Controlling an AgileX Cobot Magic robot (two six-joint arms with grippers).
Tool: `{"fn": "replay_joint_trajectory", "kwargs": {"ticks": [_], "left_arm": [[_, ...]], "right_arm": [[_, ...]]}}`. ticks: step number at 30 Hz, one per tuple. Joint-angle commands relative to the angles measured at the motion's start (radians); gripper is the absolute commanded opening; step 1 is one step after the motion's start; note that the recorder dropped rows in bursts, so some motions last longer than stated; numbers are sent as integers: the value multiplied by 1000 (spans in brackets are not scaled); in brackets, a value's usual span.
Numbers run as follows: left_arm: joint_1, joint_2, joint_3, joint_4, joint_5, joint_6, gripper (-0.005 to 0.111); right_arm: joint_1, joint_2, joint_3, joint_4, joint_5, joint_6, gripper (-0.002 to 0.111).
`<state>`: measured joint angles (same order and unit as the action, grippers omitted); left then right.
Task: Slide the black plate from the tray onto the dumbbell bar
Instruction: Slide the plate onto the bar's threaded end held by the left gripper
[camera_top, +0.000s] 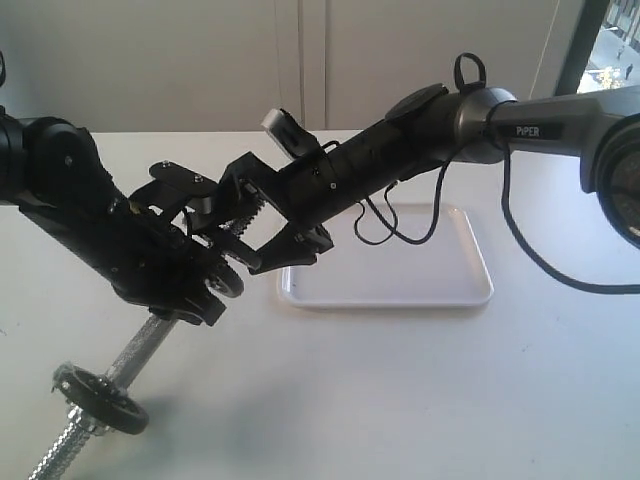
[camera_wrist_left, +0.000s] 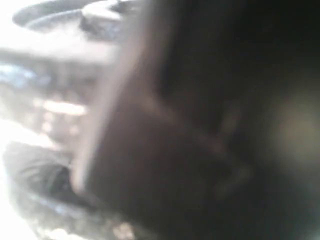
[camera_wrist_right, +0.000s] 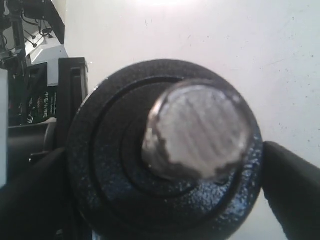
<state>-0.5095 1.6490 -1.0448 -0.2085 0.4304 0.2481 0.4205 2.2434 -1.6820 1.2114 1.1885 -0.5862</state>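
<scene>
In the right wrist view the black plate (camera_wrist_right: 125, 175) fills the middle. The knurled silver end of the dumbbell bar (camera_wrist_right: 200, 130) pokes through its centre hole. My right gripper (camera_wrist_right: 165, 200) is shut on the plate's rim, one finger (camera_wrist_right: 295, 185) on each side. From the exterior view the bar (camera_top: 140, 350) slopes up from the lower left, and my left gripper (camera_top: 190, 280) is clamped round its middle. My right gripper (camera_top: 240, 228) meets the bar's upper threaded end (camera_top: 255, 207); the plate is lost among dark parts there. The left wrist view is mostly a dark blur.
The white tray (camera_top: 470, 285) lies bare behind the right arm. Another dark disc (camera_top: 100, 398) sits low on the bar near the table's front left. A black cable (camera_top: 540, 250) loops off the right arm above the table.
</scene>
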Motion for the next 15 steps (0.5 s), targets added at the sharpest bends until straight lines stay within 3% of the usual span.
{"fn": "replay_joint_trajectory", "kwargs": {"ticks": [1,8,10,12,13,15], "left_arm": [[-2,-54,-25,-56,-73,3,0],[-2,-54,-25,-56,-73,-1,0],[-2,-54,-25,-56,-71,-5,0],[-2,-54,-25,-56,-71,-7,0],[-2,-54,-25,-56,-71,-7,0],[-2,-54,-25,-56,-69,-7,0]], "right_arm": [[31,-19,-4,71,33,-14,0],[48,-19,-4,55,33,-19,4],[48,-19,-4,40,33,-19,22],[48,-19,-4,40,33,-71,56],[48,-19,-4,34,33,-99,80],[48,-19,-4,6,33,-114,100]]}}
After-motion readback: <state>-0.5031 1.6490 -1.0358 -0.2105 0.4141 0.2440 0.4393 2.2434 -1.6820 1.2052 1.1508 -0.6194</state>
